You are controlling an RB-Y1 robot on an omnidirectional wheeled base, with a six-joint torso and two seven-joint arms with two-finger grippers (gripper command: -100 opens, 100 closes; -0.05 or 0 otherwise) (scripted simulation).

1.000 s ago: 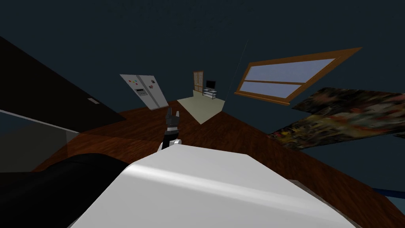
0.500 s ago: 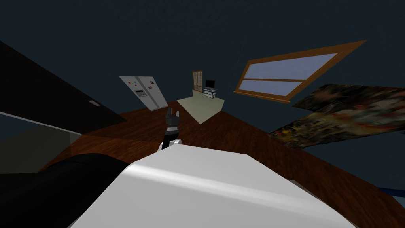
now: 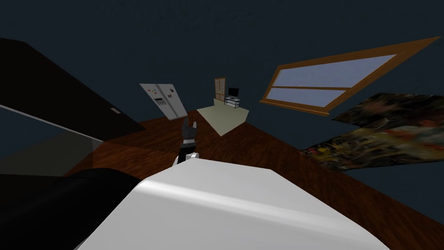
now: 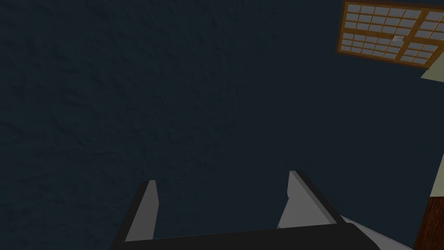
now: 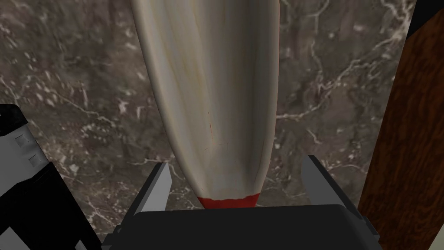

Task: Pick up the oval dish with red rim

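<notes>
The oval dish (image 5: 212, 87) is pale cream with a red rim (image 5: 227, 202). It lies on a dark marbled surface (image 5: 78, 87) and stretches away from my right gripper (image 5: 237, 161). That gripper is open, one finger on each side of the dish's near red end, and neither finger touches it. My left gripper (image 4: 223, 178) is open and empty, held up against a dark wall. In the head view it shows small above my chest (image 3: 189, 127).
A brown wooden strip (image 5: 412, 130) borders the marbled surface beside the right finger. The head view shows a wooden floor (image 3: 260, 152), a white fridge (image 3: 164, 100) far off, a wood-framed window (image 3: 329, 84) and a dark block (image 3: 52, 100) at the left.
The whole head view has slid a little to the right, so I have turned slightly. The arm above my chest keeps its place.
</notes>
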